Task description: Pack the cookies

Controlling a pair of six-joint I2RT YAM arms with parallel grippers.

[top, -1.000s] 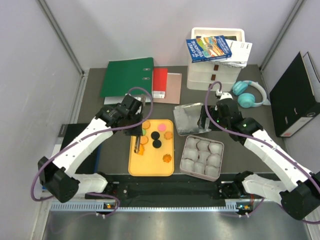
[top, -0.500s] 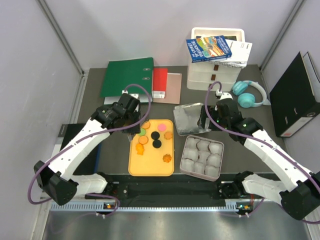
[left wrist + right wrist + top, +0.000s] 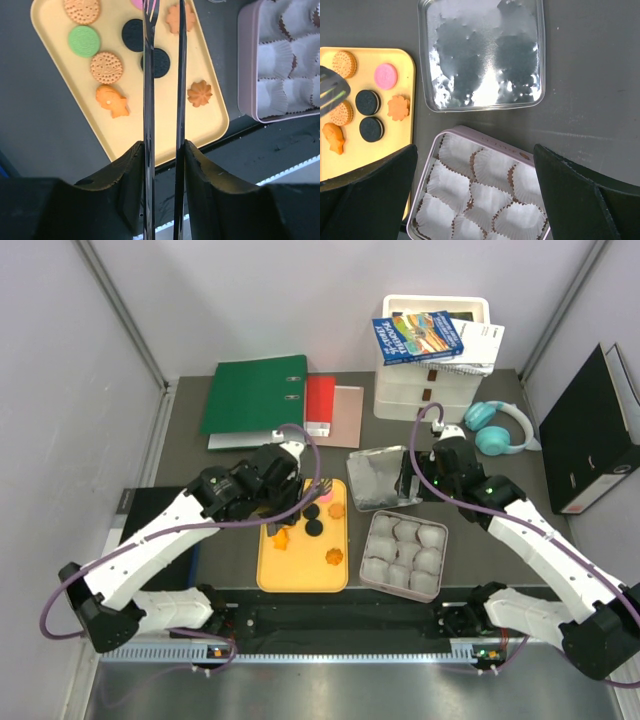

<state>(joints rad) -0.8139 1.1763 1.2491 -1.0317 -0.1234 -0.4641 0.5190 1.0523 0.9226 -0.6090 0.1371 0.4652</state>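
Note:
The cookies lie on a yellow tray (image 3: 300, 575): a green one (image 3: 84, 41), two black ones (image 3: 133, 35) (image 3: 161, 62), a pink one (image 3: 385, 76) and several orange ones, among them a flower (image 3: 199, 93) and a fish shape (image 3: 112, 100). My left gripper (image 3: 290, 495) (image 3: 164, 150) is shut on metal tongs (image 3: 148, 75). The tongs reach over the tray, with their tips by the pink cookie and nothing between them. My right gripper (image 3: 425, 480) (image 3: 480, 187) is open and empty above the pink tin (image 3: 485, 137), which is lined with white paper cups.
The tin (image 3: 372, 525) stands right of the tray. Its clear lid (image 3: 375, 478) lies behind it. A green binder (image 3: 253, 392), red booklet (image 3: 320, 405), white drawers (image 3: 430, 380), teal headphones (image 3: 495, 425) and black binder (image 3: 590, 430) stand at the back and right.
My left arm has swung right and forward over the tray, carrying the tongs from the tray's left side to its far middle. The right arm has not moved.

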